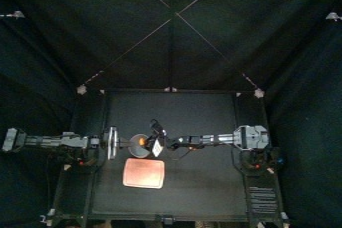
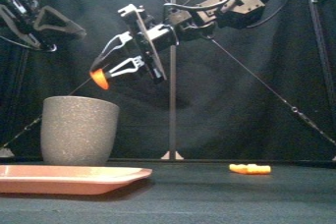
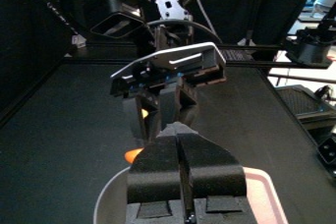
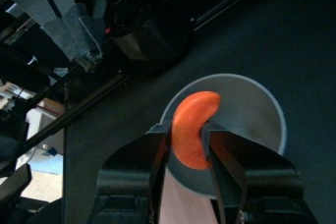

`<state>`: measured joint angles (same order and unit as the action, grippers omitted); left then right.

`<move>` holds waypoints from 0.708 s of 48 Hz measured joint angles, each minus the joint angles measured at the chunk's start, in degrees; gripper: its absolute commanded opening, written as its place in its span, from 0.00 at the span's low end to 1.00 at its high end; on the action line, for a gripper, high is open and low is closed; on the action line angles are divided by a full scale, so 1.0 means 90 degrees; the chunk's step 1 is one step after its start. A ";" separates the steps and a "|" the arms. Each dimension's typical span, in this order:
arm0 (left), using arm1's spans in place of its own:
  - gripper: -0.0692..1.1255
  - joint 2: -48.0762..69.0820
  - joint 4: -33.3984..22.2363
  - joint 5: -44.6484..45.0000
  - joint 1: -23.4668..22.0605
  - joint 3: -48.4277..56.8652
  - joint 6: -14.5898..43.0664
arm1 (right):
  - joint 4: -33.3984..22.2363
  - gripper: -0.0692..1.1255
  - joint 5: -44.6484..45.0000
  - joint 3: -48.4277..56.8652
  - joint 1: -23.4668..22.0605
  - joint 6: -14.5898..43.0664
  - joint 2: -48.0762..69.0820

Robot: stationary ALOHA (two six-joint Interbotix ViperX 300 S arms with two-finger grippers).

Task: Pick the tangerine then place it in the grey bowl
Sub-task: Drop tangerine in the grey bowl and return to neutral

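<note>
The tangerine [image 2: 101, 76] is an orange toy held in my right gripper [image 2: 113, 71], whose jaws are shut on it. It hangs just above the rim of the tall grey speckled cup [image 2: 79, 130], which stands upright at the left. In the right wrist view the tangerine [image 4: 197, 135] sits between the jaws of the right gripper [image 4: 192, 157], right over the cup's round mouth [image 4: 250, 110]. My left gripper [image 3: 184, 164] is shut on nothing and hovers high at the left [image 2: 50, 24], close beside the cup.
A flat pink tray [image 2: 66, 177] lies in front of the cup, near the table's front edge [image 1: 143, 175]. A small orange toy [image 2: 250, 169] lies on the table to the right.
</note>
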<state>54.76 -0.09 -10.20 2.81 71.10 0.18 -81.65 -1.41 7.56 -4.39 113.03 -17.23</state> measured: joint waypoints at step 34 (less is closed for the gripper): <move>0.13 0.0000 0.0000 0.0000 0.0000 0.0049 0.0000 | -0.0254 0.83 0.0215 0.0303 0.0000 -0.0010 0.0098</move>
<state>54.76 -0.09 -10.20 2.81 71.54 0.18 -83.94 0.53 10.28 -4.39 112.94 -16.35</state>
